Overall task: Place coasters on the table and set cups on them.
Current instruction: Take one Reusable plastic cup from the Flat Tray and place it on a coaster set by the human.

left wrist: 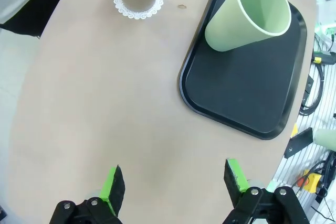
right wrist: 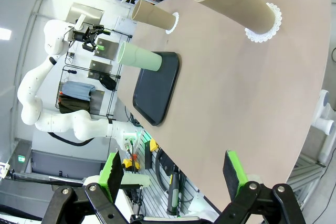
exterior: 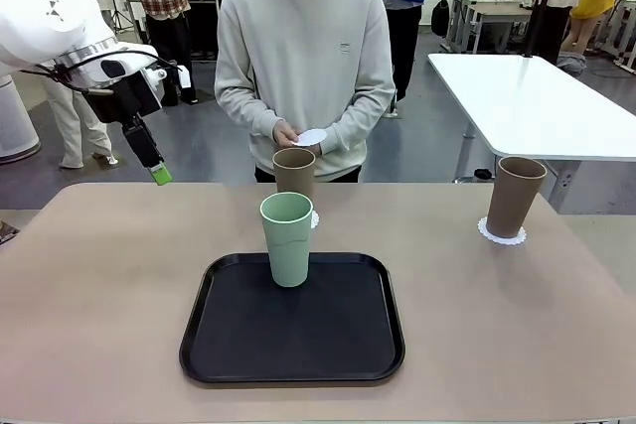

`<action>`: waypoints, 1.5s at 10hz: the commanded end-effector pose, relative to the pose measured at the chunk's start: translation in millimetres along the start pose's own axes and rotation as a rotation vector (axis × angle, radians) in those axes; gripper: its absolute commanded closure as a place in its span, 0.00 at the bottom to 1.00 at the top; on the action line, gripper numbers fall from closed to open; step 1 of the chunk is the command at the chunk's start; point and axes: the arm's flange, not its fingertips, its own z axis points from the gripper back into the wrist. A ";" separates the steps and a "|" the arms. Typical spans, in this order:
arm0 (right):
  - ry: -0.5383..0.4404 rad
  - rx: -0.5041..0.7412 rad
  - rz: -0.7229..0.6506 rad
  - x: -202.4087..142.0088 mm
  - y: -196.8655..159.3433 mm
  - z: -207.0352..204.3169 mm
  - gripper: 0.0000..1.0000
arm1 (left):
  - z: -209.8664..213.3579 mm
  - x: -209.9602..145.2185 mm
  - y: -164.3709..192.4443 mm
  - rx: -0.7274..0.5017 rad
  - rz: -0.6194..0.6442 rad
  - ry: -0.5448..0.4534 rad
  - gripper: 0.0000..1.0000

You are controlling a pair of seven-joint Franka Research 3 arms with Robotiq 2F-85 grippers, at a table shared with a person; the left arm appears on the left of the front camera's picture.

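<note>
A mint green cup (exterior: 287,238) stands on the black tray (exterior: 238,345), not on a coaster. One tan cup (exterior: 294,173) stands on a coaster (exterior: 314,217) behind the tray. The other tan cup (exterior: 516,196) stands on a coaster (exterior: 502,235) at the right of the table (exterior: 99,275). The person holds a third coaster (exterior: 311,137) in both hands. My left gripper (exterior: 154,166) hangs high at the left; its wrist view shows it open (left wrist: 174,181) and empty over bare table, with the mint cup (left wrist: 247,14) farther off. My right gripper (right wrist: 172,169) is open and empty, well short of the right tan cup (right wrist: 233,1).
The tray (left wrist: 247,93) lies in the middle front of the table. A white table (exterior: 537,96) stands beyond the right corner. The person stands close against the far edge. Bare table top stretches left of the tray and between the tray and the right cup.
</note>
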 end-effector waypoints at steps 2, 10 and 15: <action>-0.003 -0.002 -0.001 -0.4 -0.3 -0.1 0.00 | 0.2 0.2 0.9 0.001 0.005 -0.010 0.00; -0.003 -0.002 -0.001 -0.4 -0.3 -0.1 0.00 | 0.3 -0.8 0.7 -0.001 0.002 -0.001 0.00; -0.003 -0.002 -0.001 -0.4 -0.3 -0.1 0.00 | -7.1 -106.2 -22.1 0.289 0.592 0.146 0.00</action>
